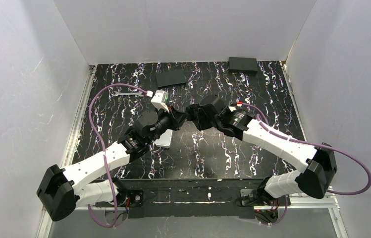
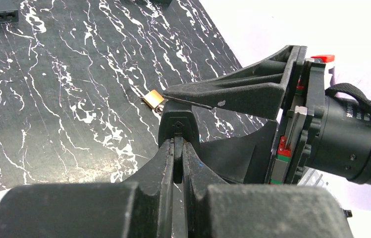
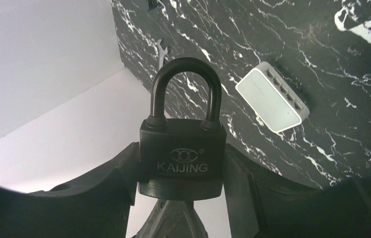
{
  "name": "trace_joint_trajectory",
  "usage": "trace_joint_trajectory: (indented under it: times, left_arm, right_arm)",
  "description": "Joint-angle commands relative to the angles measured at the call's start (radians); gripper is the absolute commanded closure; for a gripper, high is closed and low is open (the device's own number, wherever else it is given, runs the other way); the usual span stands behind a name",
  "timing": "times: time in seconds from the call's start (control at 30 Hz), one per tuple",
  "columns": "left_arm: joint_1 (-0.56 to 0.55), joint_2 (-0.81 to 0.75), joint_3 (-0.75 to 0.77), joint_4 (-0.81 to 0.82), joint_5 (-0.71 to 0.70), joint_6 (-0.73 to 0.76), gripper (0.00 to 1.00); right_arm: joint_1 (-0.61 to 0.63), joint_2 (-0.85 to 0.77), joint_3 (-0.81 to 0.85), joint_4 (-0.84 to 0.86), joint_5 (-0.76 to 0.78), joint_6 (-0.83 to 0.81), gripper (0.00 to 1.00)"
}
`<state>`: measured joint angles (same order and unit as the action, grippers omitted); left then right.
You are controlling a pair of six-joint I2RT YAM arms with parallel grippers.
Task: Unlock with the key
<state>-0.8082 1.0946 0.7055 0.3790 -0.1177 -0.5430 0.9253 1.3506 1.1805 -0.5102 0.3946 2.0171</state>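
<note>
**Left hand** (image 2: 177, 148): fingers pressed together, pinched on the black head of the key (image 2: 177, 126). The padlock's underside bears a raised arrow. The blade is not visible.

**Right hand** (image 3: 181, 168): clamped on the padlock (image 3: 182, 158), one finger against each side of the body.

**Padlock**: black, lettered KAIJING, held above the middle of the bench (image 1: 223, 153). Both shackle legs are seated in the body. The two hands meet tip to tip here, and the key sits at the padlock. Whether it is in the keyway cannot be told.

**Brass piece** (image 2: 152, 98): small, with a thin metal shackle, on the bench, well below and beyond the left fingertips. It is another padlock.

**White box** (image 3: 272, 101): rectangular with a row of ports along one edge. It lies on the bench just near and left of the hands, under the left arm.

**Wrench** (image 1: 124, 92): silver and flat, on the bench left of the hands and farther back.

**Dark flat slab** (image 1: 171, 78): far side, a little left of centre.

**Black box** (image 1: 242, 65): far right, against the back wall.
</note>
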Motion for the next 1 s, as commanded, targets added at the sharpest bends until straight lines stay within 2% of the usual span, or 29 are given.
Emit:
trace_joint_trajectory:
  times: [0.0,0.23,0.47,0.53,0.67,0.77,0.9,0.97]
  left_arm:
    - [0.001,0.069,0.044,-0.001,-0.057,-0.030,1.00]
    - [0.001,0.083,0.057,0.029,-0.060,0.082,1.00]
    - [0.000,0.027,0.009,0.032,-0.062,0.078,0.99]
    - [0.000,-0.004,-0.016,0.030,-0.071,0.075,0.93]
    - [0.001,-0.063,-0.051,0.025,-0.051,0.060,0.69]
    - [0.000,-0.100,-0.067,0.013,-0.027,0.056,0.59]
    - [0.001,-0.151,-0.079,-0.021,-0.020,0.056,0.57]
    - [0.000,-0.172,-0.086,-0.030,-0.019,0.062,0.64]
  right_arm:
    - [0.055,-0.012,0.109,0.114,-0.069,-0.009,0.99]
    - [0.059,-0.019,0.132,0.099,-0.084,-0.020,0.99]
    - [0.060,-0.051,0.120,0.074,-0.013,-0.048,0.99]
    - [0.060,-0.060,0.112,0.068,0.009,-0.053,0.99]
    - [0.060,-0.068,0.101,0.066,0.031,-0.063,0.99]
    - [0.059,-0.071,0.099,0.052,0.054,-0.071,0.99]
    - [0.060,-0.076,0.095,0.044,0.073,-0.076,0.99]
    - [0.059,-0.078,0.093,0.044,0.073,-0.077,0.99]
